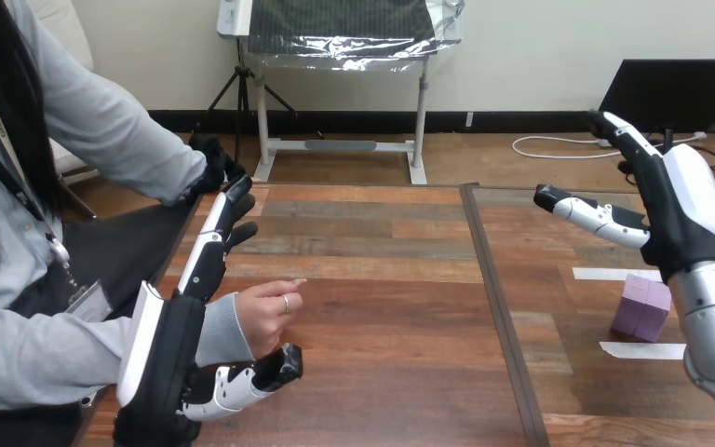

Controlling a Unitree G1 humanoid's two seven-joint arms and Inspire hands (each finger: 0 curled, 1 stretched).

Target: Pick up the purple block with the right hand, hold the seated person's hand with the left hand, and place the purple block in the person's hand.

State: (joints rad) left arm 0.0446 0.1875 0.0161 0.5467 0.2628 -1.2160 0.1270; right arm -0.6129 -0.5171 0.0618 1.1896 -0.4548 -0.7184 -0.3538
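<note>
The purple block (642,305) stands on the table at the right, between two strips of white tape. My right hand (684,205) hangs above and just behind it, open, fingers straight and thumb pointing left, holding nothing. At the lower left my left hand (163,354) is open, its fingers (212,247) stretched away from me and its thumb (247,380) pointing right. The person's hand (263,315), loosely curled, lies on the table in the gap between those fingers and the thumb, close against my palm. I see no finger curled round it.
A dark seam (495,326) runs front to back between two wooden tabletops. White tape strips (640,350) mark the right tabletop near the block. The person sits at the left edge, an arm reaching in over the table.
</note>
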